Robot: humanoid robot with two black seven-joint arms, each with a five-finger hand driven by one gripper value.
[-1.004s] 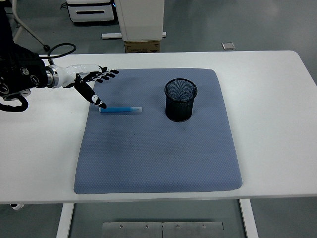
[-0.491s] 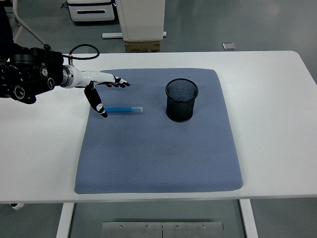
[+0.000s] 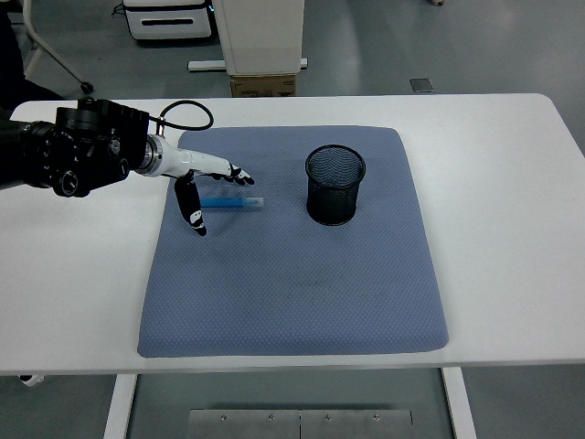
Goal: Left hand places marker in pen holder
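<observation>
On white tabletop [image 3: 512,183], blue mat [image 3: 292,274] is carrying marker [image 3: 230,202] lying flat, left of pen holder [image 3: 335,185]. Left hand [image 3: 206,178] is hovering over marker, fingers spread, grasping nothing. Grey floor behind.

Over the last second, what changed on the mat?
The left hand moved right and nearer over the blue marker, fingers spread, thumb pointing down on the near side; nothing gripped yet. The marker stayed flat on the blue mat, and the black mesh pen holder stayed upright.
</observation>
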